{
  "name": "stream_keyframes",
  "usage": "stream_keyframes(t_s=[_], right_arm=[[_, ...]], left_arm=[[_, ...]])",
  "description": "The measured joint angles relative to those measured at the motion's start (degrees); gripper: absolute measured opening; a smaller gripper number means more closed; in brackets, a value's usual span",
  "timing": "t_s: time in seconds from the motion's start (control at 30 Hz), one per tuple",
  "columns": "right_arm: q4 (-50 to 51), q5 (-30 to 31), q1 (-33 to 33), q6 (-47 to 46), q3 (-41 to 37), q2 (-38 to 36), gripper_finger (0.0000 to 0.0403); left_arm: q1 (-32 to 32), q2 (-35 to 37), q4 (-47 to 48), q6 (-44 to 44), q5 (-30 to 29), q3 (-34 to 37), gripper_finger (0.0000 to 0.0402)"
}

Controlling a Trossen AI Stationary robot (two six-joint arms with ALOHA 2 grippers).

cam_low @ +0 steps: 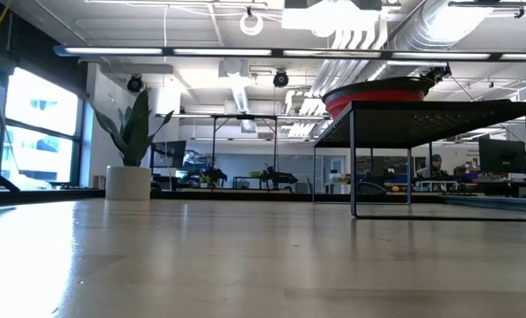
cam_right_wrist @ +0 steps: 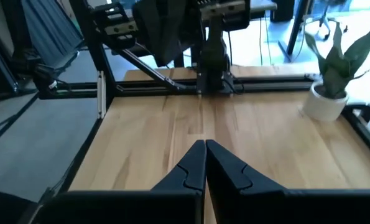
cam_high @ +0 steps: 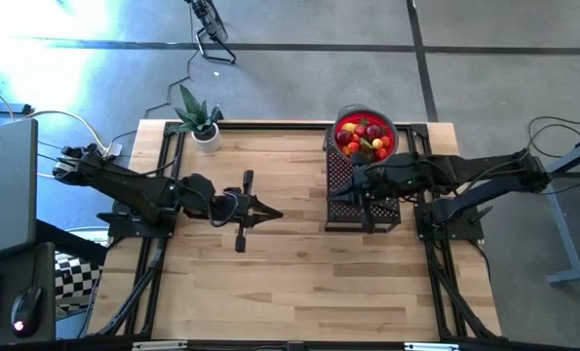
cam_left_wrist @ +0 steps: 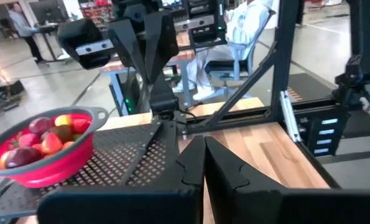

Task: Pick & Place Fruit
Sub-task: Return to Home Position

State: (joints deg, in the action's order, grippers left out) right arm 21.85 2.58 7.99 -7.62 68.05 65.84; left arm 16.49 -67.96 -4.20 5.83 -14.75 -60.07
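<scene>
- The left gripper is clenched: its own wrist view shows the two dark fingers pressed flat together with nothing between them.
- From above, it hangs over the left-centre of the wooden table and points toward the black mesh shelf.
- The right gripper is clenched too, fingers meeting along one seam and holding nothing.
- The high view puts the right gripper over the shelf's near part, where dark fingers blur into dark mesh. Only the right wrist view makes its state plain.
- The fruit lies heaped in the red bowl, which stands on the shelf's far end, near the table's back edge.
- The high view looks straight into the bowl and shows red, orange, yellow and green pieces.
- The left wrist view takes the bowl from the side, adding its grey rim and handle, with dark red and yellow fruit rising above the rim.
- The low view shows only the bowl's red underside above the shelf top, and the shelf's thin legs on the table; the fruit is hidden there.
- The right wrist view looks the other way, across bare boards to the left arm, so bowl and fruit fall outside it.
- A potted plant stands at the table's back-left corner, well apart from the shelf.
- Behind the right arm, the left wrist view also shows a seated person in light clothing.
</scene>
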Motion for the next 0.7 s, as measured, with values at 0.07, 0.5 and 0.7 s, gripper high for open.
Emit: stream_keyframes(t_s=[0.07, 0.5, 0.7], right_arm=[[-0.89, -0.06, 0.0, 1.6, 0.0, 0.0, 0.0003], [-2.51, 0.45, 0.37, 2.95, 0.0, 0.0, 0.0004], [-3.72, -0.01, 0.37, 2.96, 0.0, 0.31, 0.0005]], left_arm=[[0.0, 0.08, 0.11, 0.2, -0.46, 0.0, 0.0001], [0.02, 0.1, 1.28, -0.05, -1.89, 0.0, 0.0], [0.0, -0.64, 1.71, -0.55, -0.52, 0.04, 0.0001]])
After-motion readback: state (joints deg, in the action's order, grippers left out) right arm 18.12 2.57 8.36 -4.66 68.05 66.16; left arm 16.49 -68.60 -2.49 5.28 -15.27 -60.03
